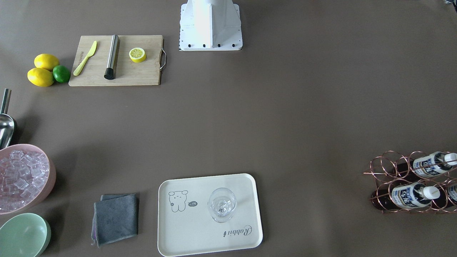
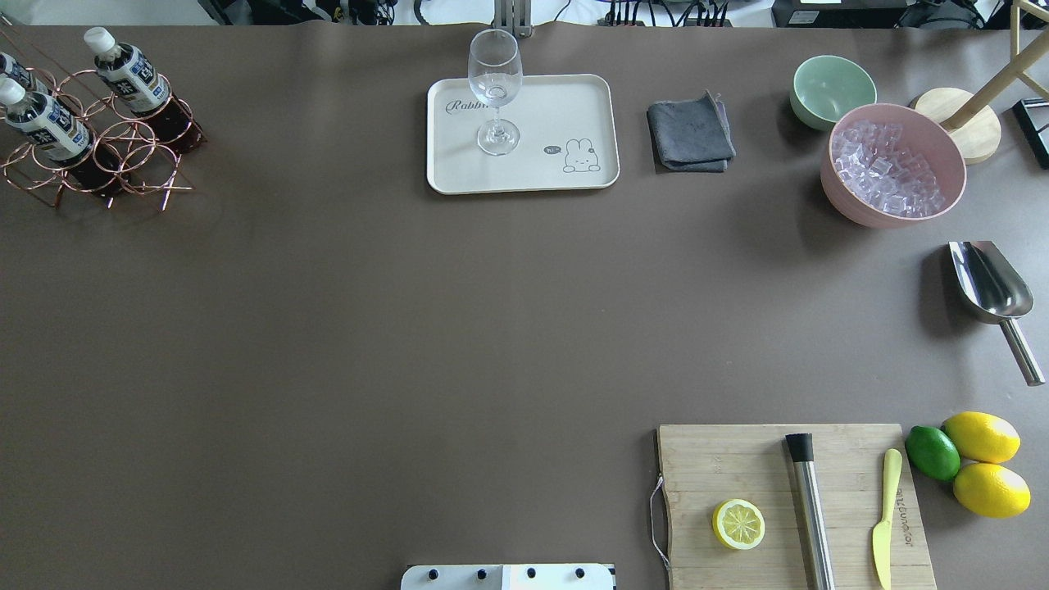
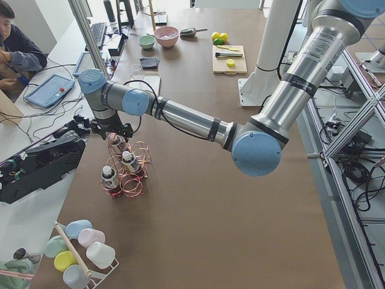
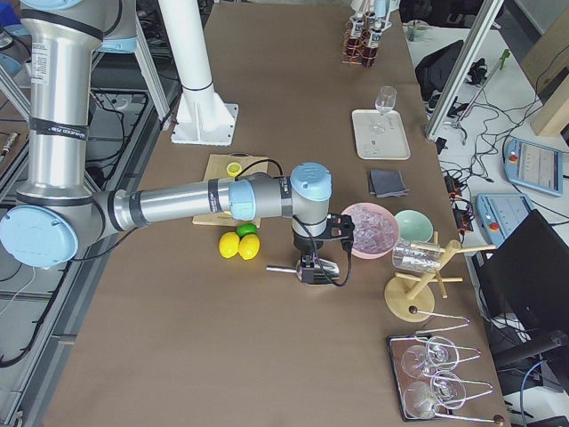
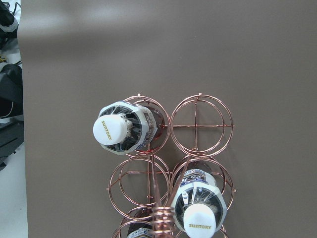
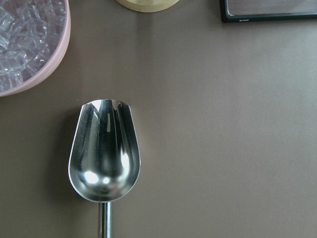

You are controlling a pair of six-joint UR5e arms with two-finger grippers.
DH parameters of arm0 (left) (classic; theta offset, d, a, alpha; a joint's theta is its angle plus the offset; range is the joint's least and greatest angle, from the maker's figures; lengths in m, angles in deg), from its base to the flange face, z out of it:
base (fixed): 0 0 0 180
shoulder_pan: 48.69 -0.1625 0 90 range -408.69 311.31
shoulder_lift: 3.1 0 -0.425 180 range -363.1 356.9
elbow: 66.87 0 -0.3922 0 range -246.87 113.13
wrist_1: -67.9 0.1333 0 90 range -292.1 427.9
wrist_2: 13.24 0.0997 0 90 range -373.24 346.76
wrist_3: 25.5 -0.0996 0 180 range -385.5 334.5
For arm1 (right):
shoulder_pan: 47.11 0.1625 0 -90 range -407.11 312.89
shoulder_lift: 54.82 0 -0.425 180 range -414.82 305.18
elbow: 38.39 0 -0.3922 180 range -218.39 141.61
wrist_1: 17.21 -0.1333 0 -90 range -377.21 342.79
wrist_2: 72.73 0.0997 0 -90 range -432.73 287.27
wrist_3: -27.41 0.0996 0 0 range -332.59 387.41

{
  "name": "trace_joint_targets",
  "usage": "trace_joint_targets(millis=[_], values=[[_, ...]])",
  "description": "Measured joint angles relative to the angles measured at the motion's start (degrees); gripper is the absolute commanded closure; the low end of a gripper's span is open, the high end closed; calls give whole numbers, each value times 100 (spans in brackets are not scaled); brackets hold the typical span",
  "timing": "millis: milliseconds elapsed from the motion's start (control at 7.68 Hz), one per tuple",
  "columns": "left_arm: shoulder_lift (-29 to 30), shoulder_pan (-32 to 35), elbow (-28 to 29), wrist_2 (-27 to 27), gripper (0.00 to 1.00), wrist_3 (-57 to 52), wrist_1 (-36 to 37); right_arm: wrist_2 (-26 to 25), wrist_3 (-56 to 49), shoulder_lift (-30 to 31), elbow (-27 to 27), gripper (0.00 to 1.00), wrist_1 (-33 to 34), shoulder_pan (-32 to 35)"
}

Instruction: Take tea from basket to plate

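Brown table (image 1: 250,117), basket (image 1: 392,178) half out-of-frame

In the side views, the left arm (image 3: 186,120) reaches toward nine o'clock, left gripper (image 3: 113,133) pointing down. The right arm (image 4: 178,203) reaches toward three o'clock, right gripper (image 4: 313,271) pointing down. The jaws stand open.

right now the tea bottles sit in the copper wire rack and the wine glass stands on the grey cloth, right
No. The wine glass stands on the cream tray, not on the grey cloth beside it, as the overhead exterior view shows. The tea bottles sit in the copper wire rack.
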Motion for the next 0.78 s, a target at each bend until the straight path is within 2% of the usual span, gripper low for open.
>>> trace_joint_targets(millis=[651, 781], values=[[-162, 66, -59, 0, 5, -10, -16, 0, 0, 3, 4, 0, 9, -4], [-167, 72, -66, 0, 8, -7, -14, 0, 0, 0, 4, 0, 8, -5]])
